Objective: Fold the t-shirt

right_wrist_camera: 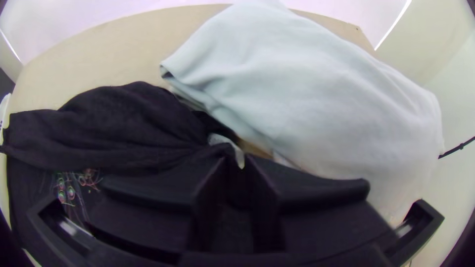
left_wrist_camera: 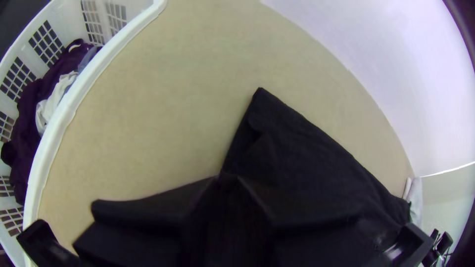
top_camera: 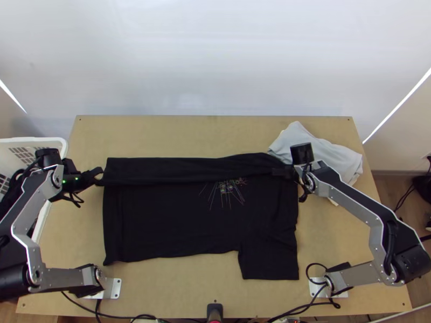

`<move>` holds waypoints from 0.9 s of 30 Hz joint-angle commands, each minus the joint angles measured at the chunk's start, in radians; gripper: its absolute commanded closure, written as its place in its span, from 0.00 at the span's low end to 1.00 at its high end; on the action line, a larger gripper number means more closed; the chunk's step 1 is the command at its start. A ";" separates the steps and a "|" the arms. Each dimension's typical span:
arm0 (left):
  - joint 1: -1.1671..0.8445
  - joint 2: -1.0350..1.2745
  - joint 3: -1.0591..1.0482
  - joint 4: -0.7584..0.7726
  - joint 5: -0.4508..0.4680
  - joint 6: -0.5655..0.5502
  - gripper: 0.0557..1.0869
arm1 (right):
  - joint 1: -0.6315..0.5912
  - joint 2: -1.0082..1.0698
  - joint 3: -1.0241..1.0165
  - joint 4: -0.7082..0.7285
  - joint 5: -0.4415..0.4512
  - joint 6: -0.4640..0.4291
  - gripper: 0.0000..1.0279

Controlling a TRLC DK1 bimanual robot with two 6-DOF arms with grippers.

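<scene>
Light wood tabletop (top_camera: pixel 178 134) spans the top view, with a white wall panel (top_camera: pixel 215 54) across the upper part of the frame. A white laundry basket (top_camera: pixel 56 142) stands at the left edge, and a pale, loosely folded cloth (top_camera: pixel 334 156) lies at the upper right.

The black t-shirt (top_camera: pixel 167 226) lies sideways over the middle of the tabletop. Its upper side is turned down in a long band (top_camera: pixel 172 171) that ends just above the colourful print (top_camera: pixel 226 188). The left gripper (left_wrist_camera: pixel 227 176) is closed on the shirt at the band's left end; the right gripper (right_wrist_camera: pixel 236 159), at the band's right end, is closed too, pinching gathered fabric.

Judged from this, the first lengthwise fold is formed or nearly so, though both ends are in the grippers and not yet let go. The lower side is unfolded, with its sleeve (top_camera: pixel 269 261) spread flat at the lower right. Left to do, most likely: release and smooth the band, bring the lower side over, then fold the strip shorter.
</scene>
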 commanded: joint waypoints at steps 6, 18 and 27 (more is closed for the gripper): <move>-0.037 -0.206 -0.040 0.004 0.034 0.025 0.04 | 0.038 -0.382 -0.030 -0.380 -0.005 0.096 0.10; -0.003 -0.254 -0.077 0.009 0.092 -0.136 0.04 | 0.251 -0.793 -0.325 -0.816 -0.314 0.432 0.18; -0.017 -0.317 -0.080 -0.025 0.092 -0.185 0.04 | 0.173 -0.796 -0.399 -0.701 -0.419 0.410 0.36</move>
